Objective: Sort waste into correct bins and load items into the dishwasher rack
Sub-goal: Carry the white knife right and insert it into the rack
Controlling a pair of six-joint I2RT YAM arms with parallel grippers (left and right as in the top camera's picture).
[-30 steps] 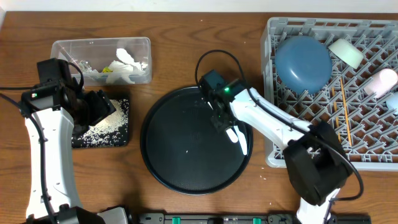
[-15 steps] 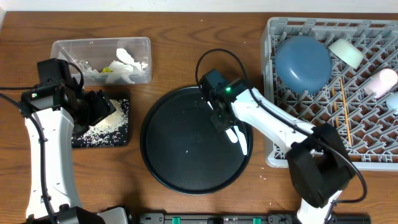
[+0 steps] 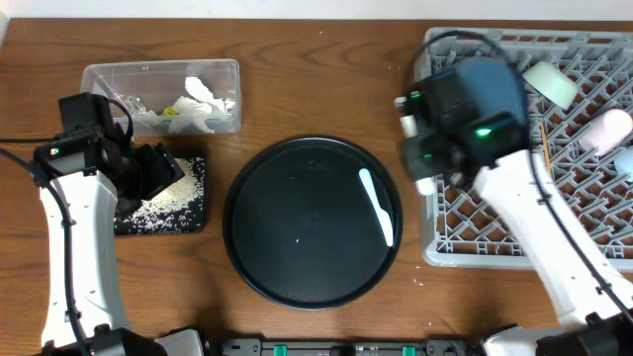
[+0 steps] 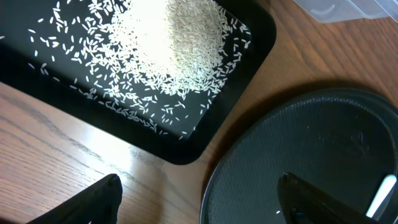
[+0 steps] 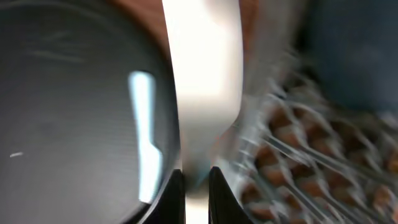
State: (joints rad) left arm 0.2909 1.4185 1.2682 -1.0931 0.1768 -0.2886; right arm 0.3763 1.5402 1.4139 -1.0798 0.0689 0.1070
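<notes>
My right gripper is shut on a white knife and holds it above the left edge of the grey dishwasher rack. The right wrist view is blurred but shows the jaws pinching the knife. A pale-blue knife lies on the round black tray. My left gripper is open and empty beside the shallow black tray that holds the rice. The clear tub holds tissues and wrappers.
The rack holds a blue bowl, partly hidden by my right arm, white cups and chopsticks. In the left wrist view the rice tray and the round tray lie close together, with bare wood between my open fingers.
My right gripper has lifted the white knife off the round black tray and swung right and up to the rack's left edge. The pale-blue knife stays on the tray. The left arm has not moved.
</notes>
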